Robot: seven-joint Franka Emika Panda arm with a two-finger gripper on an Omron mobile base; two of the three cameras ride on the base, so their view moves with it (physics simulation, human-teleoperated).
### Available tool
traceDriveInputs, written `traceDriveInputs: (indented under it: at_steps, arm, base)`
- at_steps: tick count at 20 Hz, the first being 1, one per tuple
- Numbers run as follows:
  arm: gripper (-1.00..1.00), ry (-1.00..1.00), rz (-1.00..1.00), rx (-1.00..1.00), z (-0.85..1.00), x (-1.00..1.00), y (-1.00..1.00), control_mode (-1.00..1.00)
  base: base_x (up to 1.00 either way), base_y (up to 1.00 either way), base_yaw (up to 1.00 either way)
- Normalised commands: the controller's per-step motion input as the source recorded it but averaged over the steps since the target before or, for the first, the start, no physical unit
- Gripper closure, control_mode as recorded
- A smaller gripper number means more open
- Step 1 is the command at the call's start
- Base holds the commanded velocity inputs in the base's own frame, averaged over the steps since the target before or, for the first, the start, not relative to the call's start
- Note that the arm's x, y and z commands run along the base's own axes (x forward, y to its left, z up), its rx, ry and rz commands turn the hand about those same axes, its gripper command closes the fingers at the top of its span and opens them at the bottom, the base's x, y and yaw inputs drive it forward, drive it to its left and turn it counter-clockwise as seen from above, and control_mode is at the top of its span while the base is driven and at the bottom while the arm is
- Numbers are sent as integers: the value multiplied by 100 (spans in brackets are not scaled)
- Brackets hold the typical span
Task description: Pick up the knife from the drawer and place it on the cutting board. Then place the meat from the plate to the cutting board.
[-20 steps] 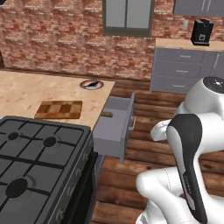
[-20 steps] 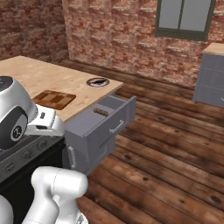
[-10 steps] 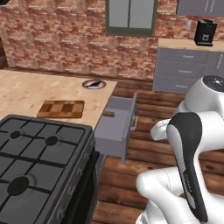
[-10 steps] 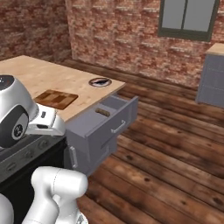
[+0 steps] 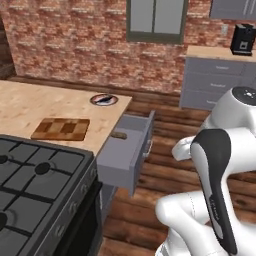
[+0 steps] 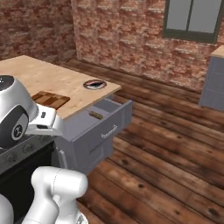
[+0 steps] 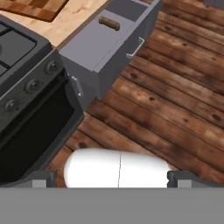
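Gripper (image 7: 112,177) jaws spread wide, empty, above floor; knife (image 7: 109,22) in open drawer (image 7: 109,48), well apart ahead.

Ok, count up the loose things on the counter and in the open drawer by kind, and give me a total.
Cutting board: 1
Plate: 1
Meat on the plate: 1
Knife, brown handle showing in the open drawer: 1
Total: 4
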Motion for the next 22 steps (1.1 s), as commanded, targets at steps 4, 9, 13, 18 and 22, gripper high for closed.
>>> traceDriveInputs:
  at_steps: [4, 9, 13, 18, 22]
  arm:
    - [-100, 0, 0, 0, 0, 0, 0, 100]
    - [-100, 0, 0, 0, 0, 0, 0, 100]
    - [-100, 0, 0, 0, 0, 0, 0, 100]
    - [-100, 0, 0, 0, 0, 0, 0, 100]
    - [-100, 0, 0, 0, 0, 0, 0, 100]
  base:
    - [37, -6, 1]
    - [41, 48, -5]
    - [61, 60, -10]
    - [87, 41, -3]
    - [71, 5, -1]
